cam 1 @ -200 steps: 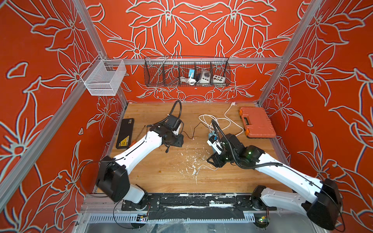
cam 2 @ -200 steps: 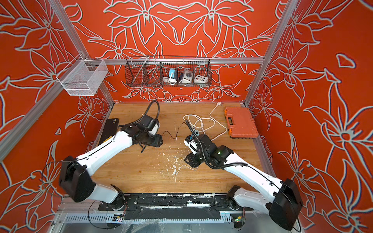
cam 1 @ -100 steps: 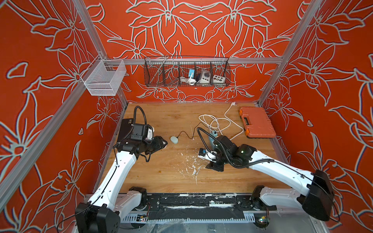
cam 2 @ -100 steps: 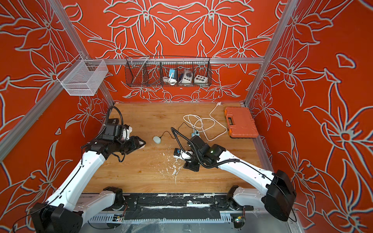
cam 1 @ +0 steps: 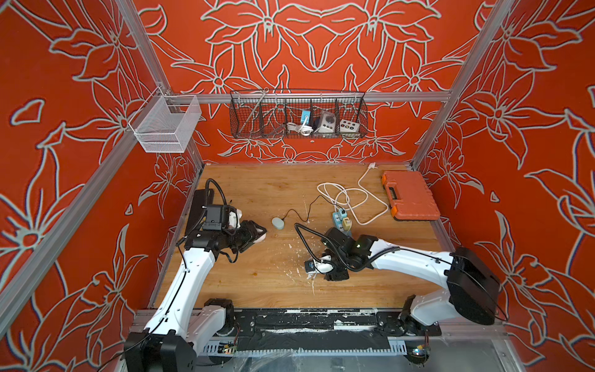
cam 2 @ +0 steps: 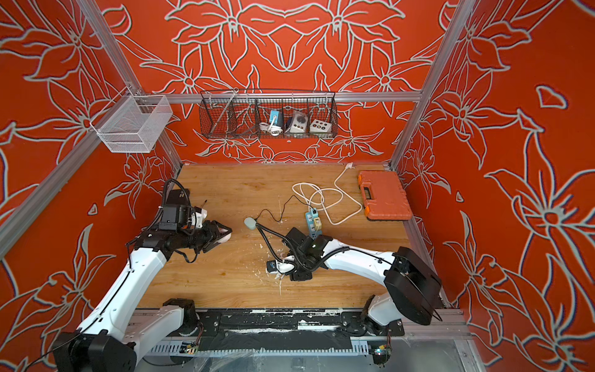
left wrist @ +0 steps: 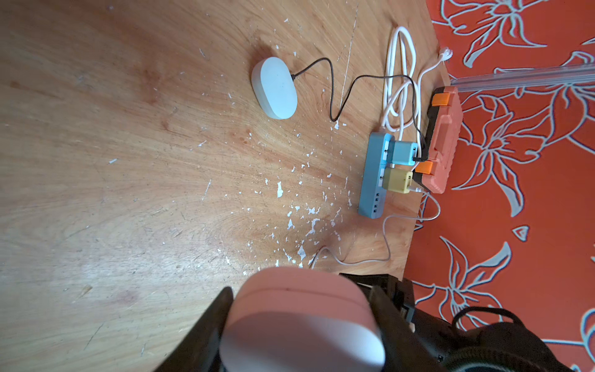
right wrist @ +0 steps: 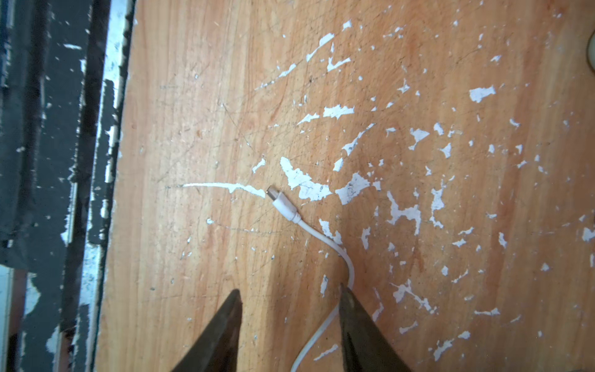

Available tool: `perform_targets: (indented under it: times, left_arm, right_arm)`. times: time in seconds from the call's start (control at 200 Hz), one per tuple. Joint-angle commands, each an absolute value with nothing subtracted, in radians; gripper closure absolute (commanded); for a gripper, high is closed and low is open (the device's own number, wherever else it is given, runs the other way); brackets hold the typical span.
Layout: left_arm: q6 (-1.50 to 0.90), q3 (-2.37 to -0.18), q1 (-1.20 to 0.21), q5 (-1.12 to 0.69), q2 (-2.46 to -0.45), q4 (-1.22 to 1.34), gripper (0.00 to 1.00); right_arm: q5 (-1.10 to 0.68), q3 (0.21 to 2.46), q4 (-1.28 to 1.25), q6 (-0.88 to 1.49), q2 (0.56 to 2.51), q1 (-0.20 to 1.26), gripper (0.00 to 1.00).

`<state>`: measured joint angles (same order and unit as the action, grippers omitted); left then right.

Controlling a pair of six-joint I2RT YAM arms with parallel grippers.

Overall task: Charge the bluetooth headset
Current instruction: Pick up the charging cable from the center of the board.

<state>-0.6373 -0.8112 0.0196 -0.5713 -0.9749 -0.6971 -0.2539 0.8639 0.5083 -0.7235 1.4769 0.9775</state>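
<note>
**Pink case held, white plug waiting on the table**

The left gripper (left wrist: 299, 290) is closed tight on the pink headset case (left wrist: 299, 325), with one jaw on each side of it. The case sticks out in front of the jaws. I think it is held this way so its charging hole can be reached by a plug.

The right gripper (right wrist: 289, 290) is low over the wooden table (right wrist: 193, 128). Its jaws are about half open and hold nothing. The white cable (right wrist: 335, 244) runs between the jaws, right by one fingertip (right wrist: 347, 302). I cannot tell if they touch. The plug (right wrist: 280, 203) lies flat on the wood just ahead of the jaws and points away from them. The gripper is likely there to pinch the cable near the plug.

Far ahead of the left gripper lies a pale case (left wrist: 273, 87). A black wire (left wrist: 331, 106) goes from it to the blue charger (left wrist: 404, 153) on the power strip (left wrist: 370, 193). The white cable seems to come from the yellow charger (left wrist: 397, 180) beside it.
</note>
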Motion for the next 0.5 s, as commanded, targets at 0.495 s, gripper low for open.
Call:
perform_targets:
  times: [0.495]
  left_arm:
    - [-0.701, -0.737, 0.076, -0.666, -0.953, -0.637, 0.48]
  right_arm:
    - [-0.169, 0.959, 0.434, -0.846, 1.696, 1.019, 0.64]
